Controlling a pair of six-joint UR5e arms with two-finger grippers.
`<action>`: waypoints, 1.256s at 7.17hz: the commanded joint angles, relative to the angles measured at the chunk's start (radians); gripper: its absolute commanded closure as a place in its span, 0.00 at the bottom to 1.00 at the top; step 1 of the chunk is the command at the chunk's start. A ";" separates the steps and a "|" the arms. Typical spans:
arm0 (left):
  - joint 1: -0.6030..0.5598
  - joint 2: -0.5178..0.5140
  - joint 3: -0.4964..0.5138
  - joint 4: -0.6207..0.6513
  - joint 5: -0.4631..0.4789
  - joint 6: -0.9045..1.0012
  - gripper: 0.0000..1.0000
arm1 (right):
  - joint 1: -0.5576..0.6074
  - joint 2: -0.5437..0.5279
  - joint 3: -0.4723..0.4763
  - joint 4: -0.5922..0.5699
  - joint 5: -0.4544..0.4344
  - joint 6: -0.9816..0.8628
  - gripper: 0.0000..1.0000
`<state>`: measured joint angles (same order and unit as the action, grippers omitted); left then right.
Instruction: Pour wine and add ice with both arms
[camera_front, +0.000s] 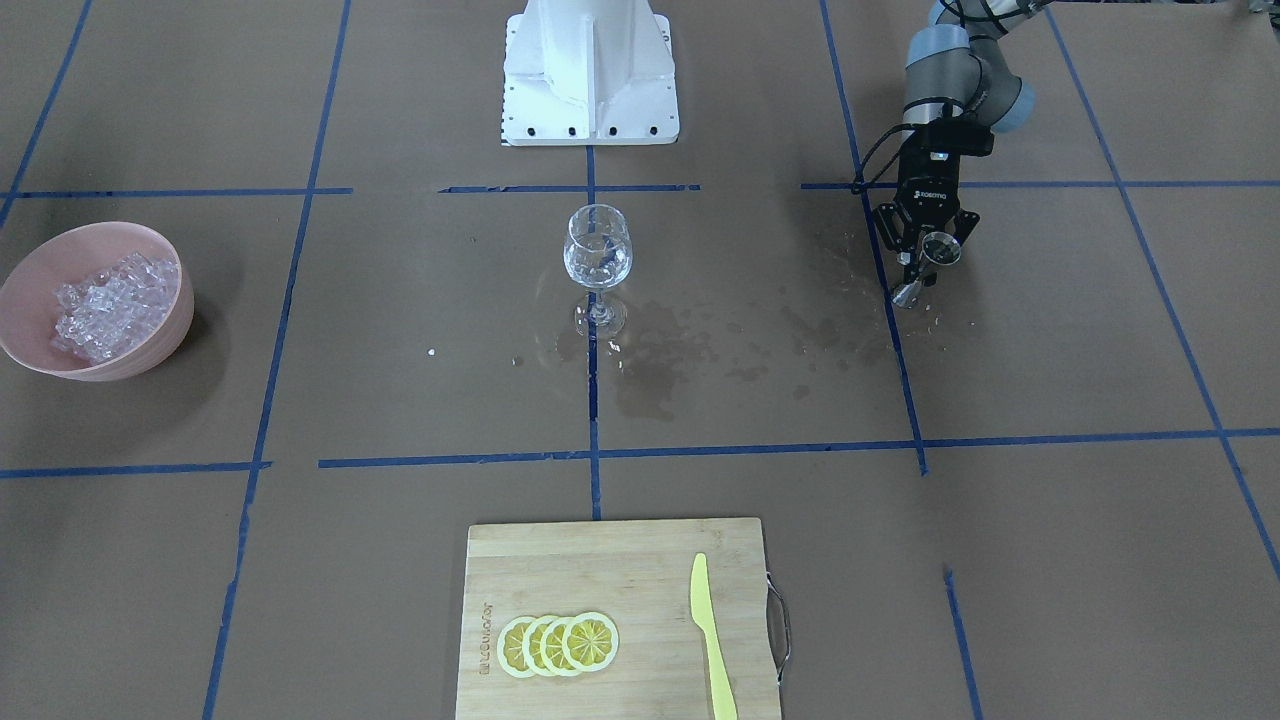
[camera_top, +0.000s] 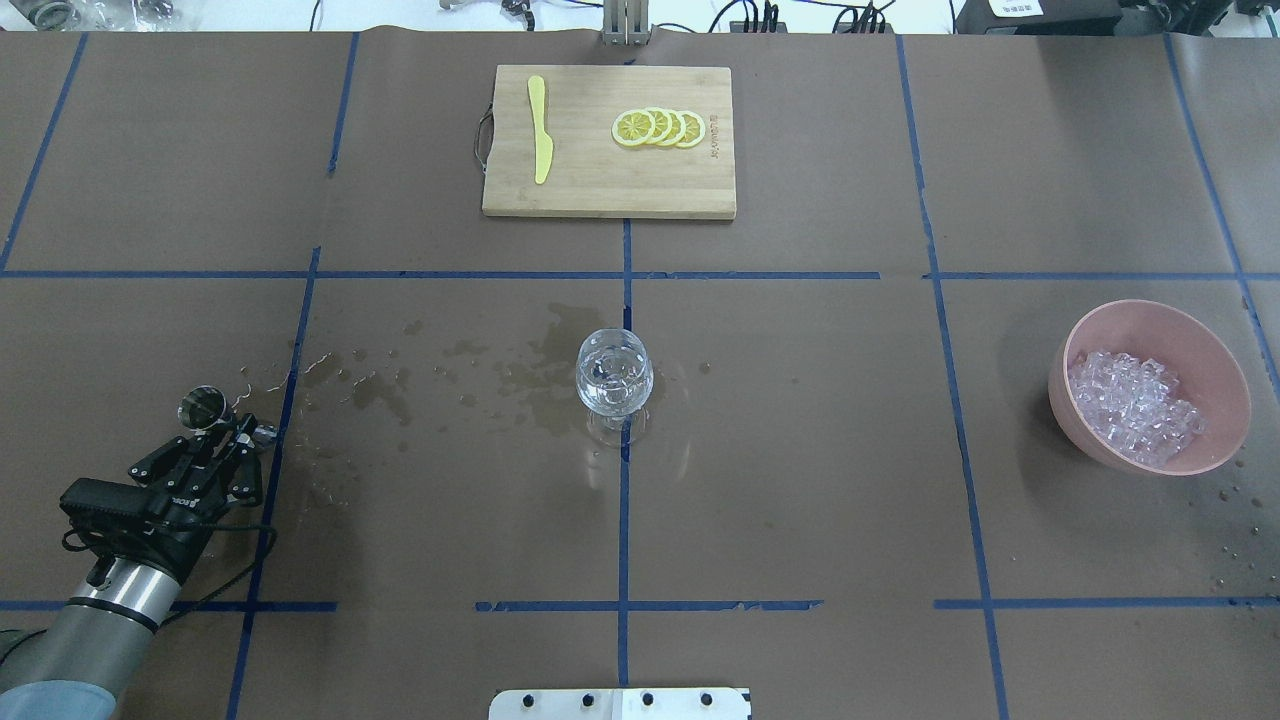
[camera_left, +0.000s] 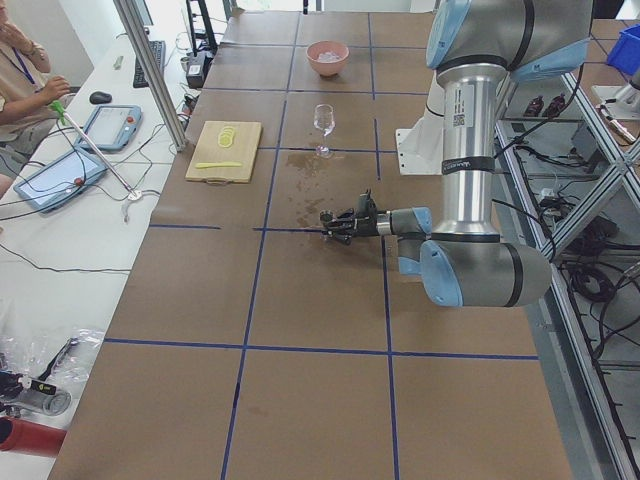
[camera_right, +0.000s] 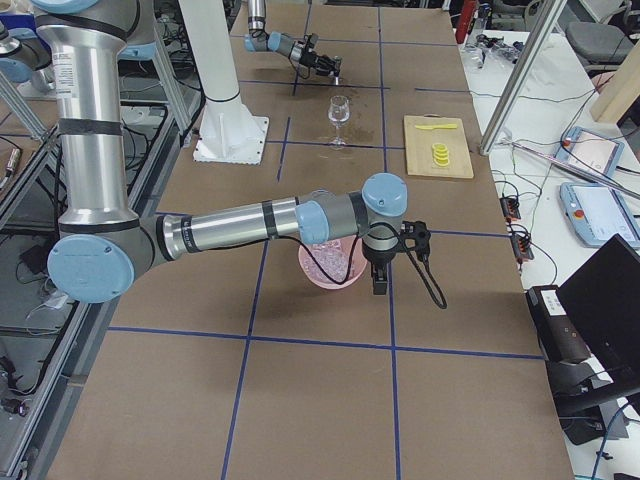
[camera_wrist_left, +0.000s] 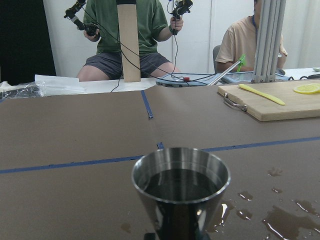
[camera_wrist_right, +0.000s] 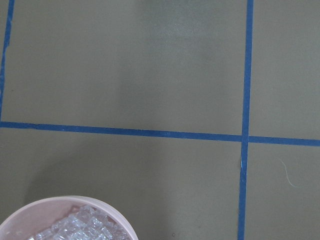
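I take the wine glass (camera_top: 614, 378) as my anchor: it stands upright at the middle of the table on a blue tape line, with clear liquid already in its bowl and wet stains spread over the brown paper to its left. The ice (camera_top: 1130, 405) sits heaped in the pink bowl (camera_top: 1100, 330) well off to the right, far from the glass. My left gripper (camera_top: 222, 447) is closing on a small steel jigger (camera_wrist_left: 181, 187), standing roughly upright near the table's left side; its wrist view shows dark liquid inside, but I cannot tell whether the pour is done, part done or still to come. The right gripper appears only in the right-side view, above the near rim of the pink bowl, and I cannot tell whether it is spread or closed; its wrist camera looks straight down at the bowl's rim with the cubes at the frame's lower left. So the step in hand, as I read it, is picking up the jigger with the left gripper. Later I want to shift the right wrist to centre it over the heap before descending, come in vertically, pinch one cube off the top and avoid nudging the bowl. Meanwhile I keep the jigger level so nothing more spills. The cutting board (camera_top: 700, 190) with lemon slices (camera_top: 659, 127) and yellow knife (camera_top: 540, 130) lies at the far edge, out of my path.
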<state>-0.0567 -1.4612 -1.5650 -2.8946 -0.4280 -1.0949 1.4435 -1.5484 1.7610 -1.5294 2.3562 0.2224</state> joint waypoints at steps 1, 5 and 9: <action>-0.002 0.004 -0.004 0.000 0.000 0.003 1.00 | 0.000 0.001 0.000 0.000 0.001 0.000 0.00; -0.006 -0.013 -0.040 -0.127 0.000 0.142 1.00 | 0.000 0.001 0.000 0.000 0.002 0.000 0.00; -0.040 -0.170 -0.079 -0.115 -0.003 0.354 1.00 | 0.000 0.001 0.000 0.000 0.002 0.000 0.00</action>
<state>-0.0887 -1.5789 -1.6423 -3.0171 -0.4309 -0.7897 1.4435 -1.5478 1.7603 -1.5294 2.3576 0.2225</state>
